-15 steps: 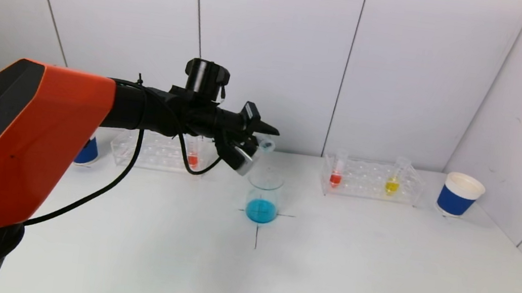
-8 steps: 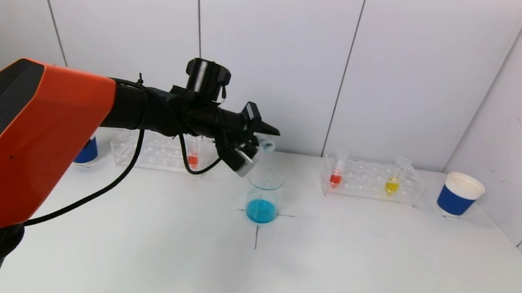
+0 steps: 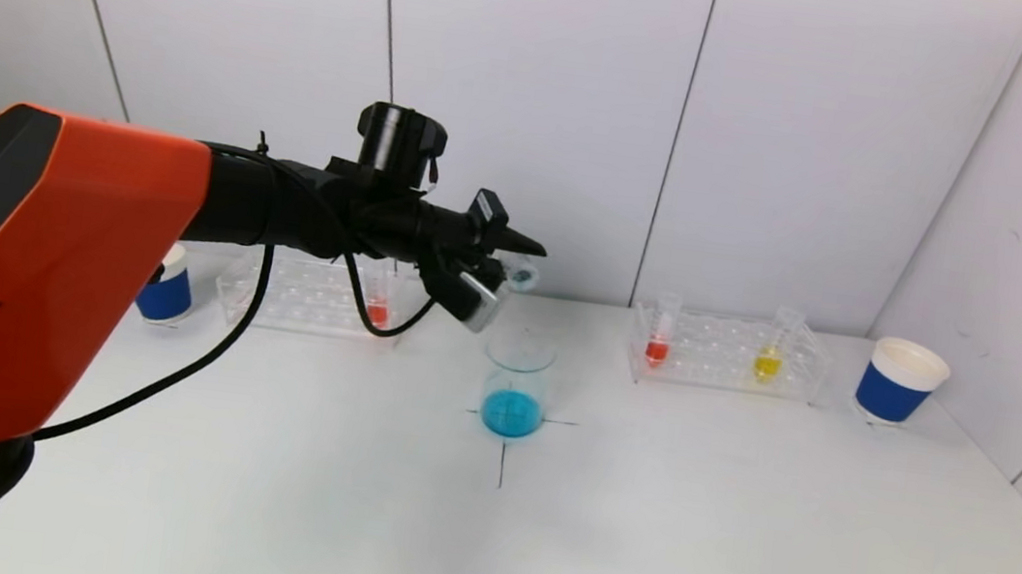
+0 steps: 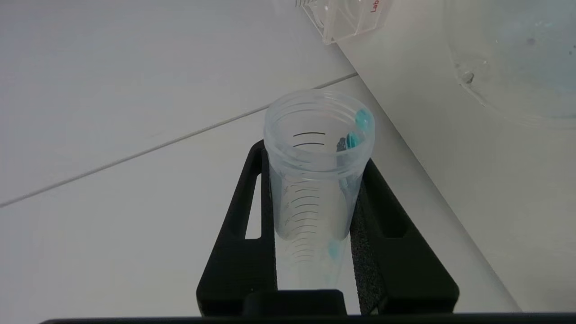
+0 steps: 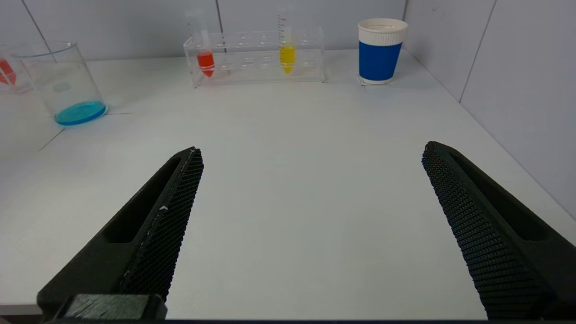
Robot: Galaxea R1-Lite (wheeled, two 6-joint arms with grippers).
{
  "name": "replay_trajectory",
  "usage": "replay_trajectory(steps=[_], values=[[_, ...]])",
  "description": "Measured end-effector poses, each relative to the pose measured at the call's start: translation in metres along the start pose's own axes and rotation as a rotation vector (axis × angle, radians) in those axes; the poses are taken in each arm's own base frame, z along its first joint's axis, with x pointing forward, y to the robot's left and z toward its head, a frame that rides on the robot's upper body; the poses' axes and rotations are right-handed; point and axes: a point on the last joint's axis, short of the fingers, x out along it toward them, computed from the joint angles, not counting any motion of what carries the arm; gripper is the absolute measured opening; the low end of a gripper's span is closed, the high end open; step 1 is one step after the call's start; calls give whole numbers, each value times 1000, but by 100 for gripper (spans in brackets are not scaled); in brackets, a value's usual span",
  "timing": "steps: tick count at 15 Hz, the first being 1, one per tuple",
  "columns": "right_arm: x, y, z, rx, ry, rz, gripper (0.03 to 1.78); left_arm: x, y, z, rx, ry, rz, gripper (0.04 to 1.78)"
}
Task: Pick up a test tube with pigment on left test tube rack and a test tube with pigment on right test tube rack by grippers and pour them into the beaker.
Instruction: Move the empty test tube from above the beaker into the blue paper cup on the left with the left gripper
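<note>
My left gripper (image 3: pixel 514 263) is shut on a clear test tube (image 4: pixel 317 180), held roughly level above and behind the beaker (image 3: pixel 515 385). The tube holds only a few blue drops. The beaker stands at the table's middle with blue liquid in its bottom; it also shows in the right wrist view (image 5: pixel 67 83). The left rack (image 3: pixel 305 296) holds a red tube (image 3: pixel 377 310). The right rack (image 3: pixel 727 353) holds a red tube (image 3: pixel 659 339) and a yellow tube (image 3: pixel 771 353). My right gripper (image 5: pixel 310 155) is open and empty, well above the near right table, out of the head view.
A blue paper cup (image 3: pixel 897 381) stands right of the right rack, near the side wall. Another blue cup (image 3: pixel 165 288) stands left of the left rack. A black cross is drawn on the table under the beaker.
My left arm has lifted slightly and drawn a little left, raising the held tube higher above the beaker. The right gripper shows no change.
</note>
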Motion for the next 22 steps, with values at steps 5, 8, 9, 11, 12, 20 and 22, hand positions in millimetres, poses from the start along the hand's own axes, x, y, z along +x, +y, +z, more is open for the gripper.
replay_trajectory(steps=[5,8,9,11,12,20,22], values=[[0,0,0,0,0,0,177,-21,25,-3,-368,45,68,47],[0,0,0,0,0,0,177,-43,42,-11,-578,143,148,47],[0,0,0,0,0,0,177,-49,46,-12,-644,167,165,47],[0,0,0,0,0,0,177,-62,55,-14,-792,229,212,47],[0,0,0,0,0,0,177,-69,60,-15,-866,273,244,47],[0,0,0,0,0,0,177,-135,102,-14,-1338,574,641,47],[0,0,0,0,0,0,177,-152,110,-18,-1380,651,750,47]])
